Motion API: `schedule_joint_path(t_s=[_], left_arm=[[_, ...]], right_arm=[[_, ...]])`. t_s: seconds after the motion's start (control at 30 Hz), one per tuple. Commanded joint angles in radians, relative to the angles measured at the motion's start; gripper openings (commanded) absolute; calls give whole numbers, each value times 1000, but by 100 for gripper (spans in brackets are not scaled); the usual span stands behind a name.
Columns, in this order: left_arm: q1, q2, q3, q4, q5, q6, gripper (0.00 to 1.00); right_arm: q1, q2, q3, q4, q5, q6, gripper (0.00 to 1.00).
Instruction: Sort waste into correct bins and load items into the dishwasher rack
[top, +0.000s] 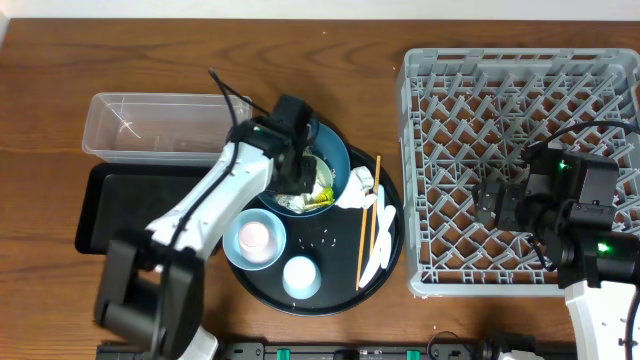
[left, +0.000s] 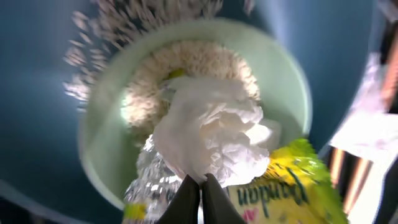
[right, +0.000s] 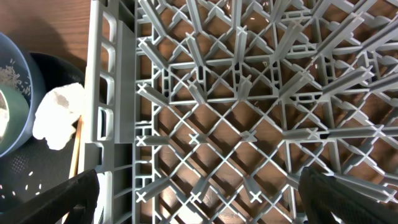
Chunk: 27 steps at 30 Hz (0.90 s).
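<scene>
1. Left gripper (left: 200, 186) is down inside the big dark-blue bowl (top: 340, 150). Its jaws are together, pinched on the lower edge of a crumpled white napkin (left: 211, 130). My read: waste gets cleared first so the bowl can be racked.
2. The grip is only on the edge, so it may slip on the lift.
3. The dark-blue bowl holds a nested pale-green bowl (left: 286, 81) with rice (left: 186, 59). The napkin lies on top, and a yellow-green wrapper (left: 292, 183) touches it.
4. Bins: the clear tub (top: 160, 125) and the shallow black tray (top: 120, 210) sit side by side, left of the bowl. Nothing is visible in either.
5. The round black tray (top: 335, 300) carries the small light-blue bowl (top: 238, 250), a pale cup (top: 301, 277), chopsticks (top: 362, 235), a white spoon (top: 378, 262), a second napkin (top: 358, 185) and loose grains.
6. Right gripper (right: 199, 199) hovers over the dishwasher rack (right: 118, 93), jaws wide apart and holding nothing. No items are in the rack — likely parked clear of the left arm.
</scene>
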Motion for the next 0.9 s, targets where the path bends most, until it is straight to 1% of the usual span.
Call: schedule_joint_path(t_s=[0.0,0.2,0.4,0.5,0.63,0.73,0.8,0.83,0.87], left_arm=[[0,-121,33,-2,-82,-43,6],[1,-167,33,-14,-94,-43,6],[44,-203,50,16,-265,-43,6],[108,-225,55,58,-321,-42,6],[216,-221,55,103,-325,-43,6],[297,-196,55,107,-324,-50,6],[327,-182,55,107,-324,-50,6],[342,-174,55,107,-324,-50,6],[353,-166,55,106,-324,-50,11]], right_arm=[[6,-3,20,2,-1,11,99],[6,-3,20,1,-1,11,99],[6,-3,20,-5,-1,10,99],[6,-3,20,-6,-1,10,99],[6,-3,20,-6,-1,10,99],[6,-3,20,-6,-1,10,99],[6,-3,20,-6,-1,10,99],[6,-3,20,-6,-1,10,99],[6,-3,20,-6,-1,10,99]])
